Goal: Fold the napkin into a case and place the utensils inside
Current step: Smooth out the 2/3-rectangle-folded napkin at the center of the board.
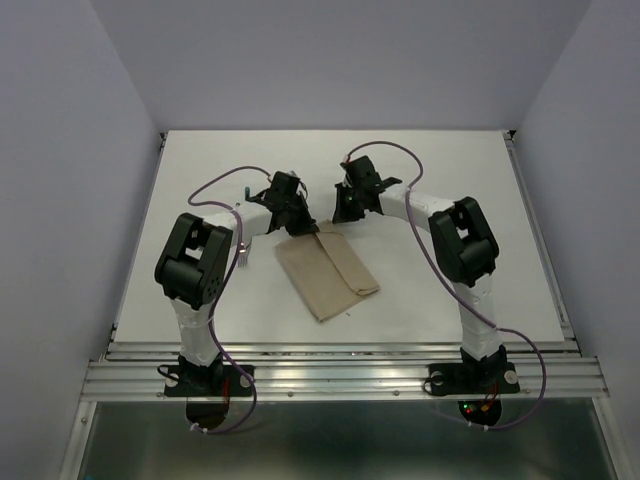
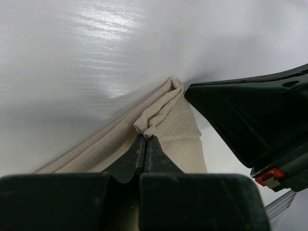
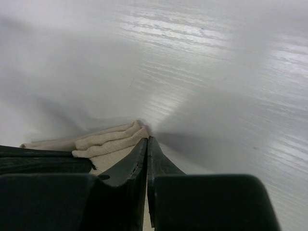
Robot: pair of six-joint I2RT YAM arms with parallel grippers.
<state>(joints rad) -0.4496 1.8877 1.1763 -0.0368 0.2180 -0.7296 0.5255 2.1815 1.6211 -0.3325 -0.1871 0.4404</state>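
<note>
The white worktop [image 1: 450, 180] carries very little, and what matters sits in the middle of it. The napkin [image 1: 325, 275] lies there already doubled over into a narrow oblong set on the diagonal, with a seam running along its length, so it is well on the way to being the case.

Both arms reach in over its far end. The left gripper [image 2: 145, 136] has its jaws shut tight on the stacked edge of the cloth at that end; from its wrist view the layers bunch into a small roll just ahead of the fingertips. The right gripper [image 3: 147, 140] is just beside it at the same corner, jaws pressed together with only a hairline gap. I cannot tell whether a layer of cloth is nipped in there or the tips merely rest against the edge.

By the left forearm a thin green-handled piece [image 1: 245, 190] pokes out, which I take to be one of the utensils; it is lying apart from the cloth, mostly hidden by the arm.

To my eye the folding step is the one in hand, near its end, and nothing has gone inside. The next move would want the two arms to carry that pinched end together, evenly, so the layers stay stacked, then let go cleanly before anyone fetches the cutlery.
</note>
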